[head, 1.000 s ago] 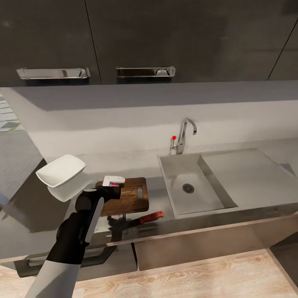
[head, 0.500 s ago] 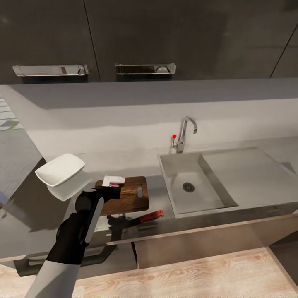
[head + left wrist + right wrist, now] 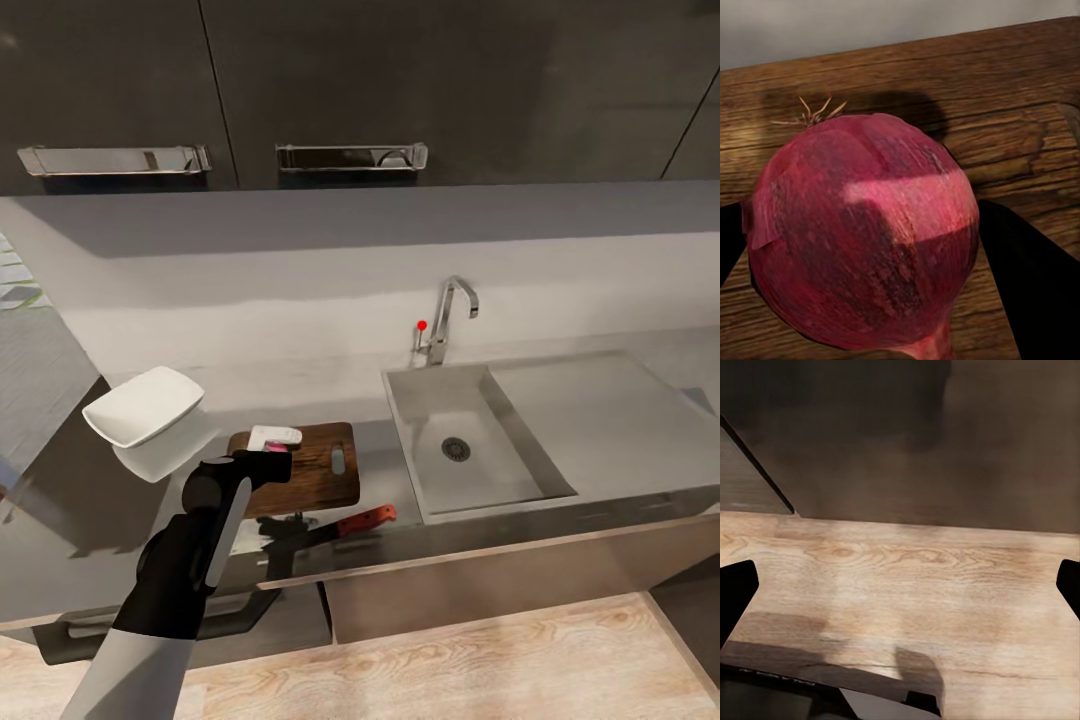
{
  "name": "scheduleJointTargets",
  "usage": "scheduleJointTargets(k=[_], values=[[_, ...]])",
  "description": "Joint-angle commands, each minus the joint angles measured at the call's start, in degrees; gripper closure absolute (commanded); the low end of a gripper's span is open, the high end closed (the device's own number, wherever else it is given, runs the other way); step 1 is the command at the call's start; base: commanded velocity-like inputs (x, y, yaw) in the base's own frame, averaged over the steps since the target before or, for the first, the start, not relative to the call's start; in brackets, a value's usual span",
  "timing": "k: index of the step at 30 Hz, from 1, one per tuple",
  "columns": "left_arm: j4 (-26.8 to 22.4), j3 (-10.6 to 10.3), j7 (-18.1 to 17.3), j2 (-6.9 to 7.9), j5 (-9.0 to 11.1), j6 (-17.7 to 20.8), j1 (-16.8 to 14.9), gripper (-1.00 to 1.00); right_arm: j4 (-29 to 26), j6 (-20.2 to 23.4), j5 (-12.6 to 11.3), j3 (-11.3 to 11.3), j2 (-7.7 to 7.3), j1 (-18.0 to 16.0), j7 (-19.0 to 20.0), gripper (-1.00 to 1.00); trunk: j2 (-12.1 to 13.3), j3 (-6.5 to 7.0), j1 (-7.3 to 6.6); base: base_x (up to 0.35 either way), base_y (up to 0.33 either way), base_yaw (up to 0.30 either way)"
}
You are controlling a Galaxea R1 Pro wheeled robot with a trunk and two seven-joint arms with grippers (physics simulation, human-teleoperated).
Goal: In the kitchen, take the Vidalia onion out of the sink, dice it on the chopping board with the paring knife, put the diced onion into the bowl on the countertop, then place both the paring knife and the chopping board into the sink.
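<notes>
Centrally, my left claw (image 3: 870,247) grips the round purple-red onion (image 3: 862,232) over the dark brown wooden chopping board (image 3: 315,470). My right claw (image 3: 900,585) hangs spread wide above pale wooden floor (image 3: 907,585).

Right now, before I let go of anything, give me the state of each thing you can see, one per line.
Onion: between the left gripper's fingers, over the chopping board.
Chopping board: flat on the countertop, left of the sink.
Paring knife: lying near the countertop's front edge, untouched.
Bowl: upright, no onion in it.
Sink: nothing in the basin.
Left gripper: shut on onion.
Right gripper: open, pointing at the wooden floor.
</notes>
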Motion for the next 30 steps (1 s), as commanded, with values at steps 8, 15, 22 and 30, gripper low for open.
scheduleJointTargets(k=[8,15,22,30], values=[[0.70,-0.07,0.20,0.00,0.06,0.18,-0.04,1.00,-0.08,-0.01,0.53,-0.04,0.01,0.02,-0.24,-1.00,-0.10,-0.10,0.03,0.000,0.000,0.000],[1.68,-0.06,0.20,0.00,0.00,0.00,-0.04,1.00,-0.08,-0.01,0.53,-0.05,0.01,0.02,-0.24,-1.00,-0.10,-0.56,0.03,0.000,0.000,0.000],[1.71,-0.06,0.20,0.00,0.02,0.00,-0.04,1.00,-0.08,-0.01,0.53,-0.05,0.01,0.02,-0.24,-1.00,-0.10,-1.05,0.03,0.000,0.000,0.000],[1.78,-0.06,0.20,0.00,0.05,0.00,-0.04,1.00,-0.08,-0.01,0.53,-0.04,0.01,0.02,-0.24,-1.00,-0.10,-1.11,0.03,0.000,0.000,0.000]])
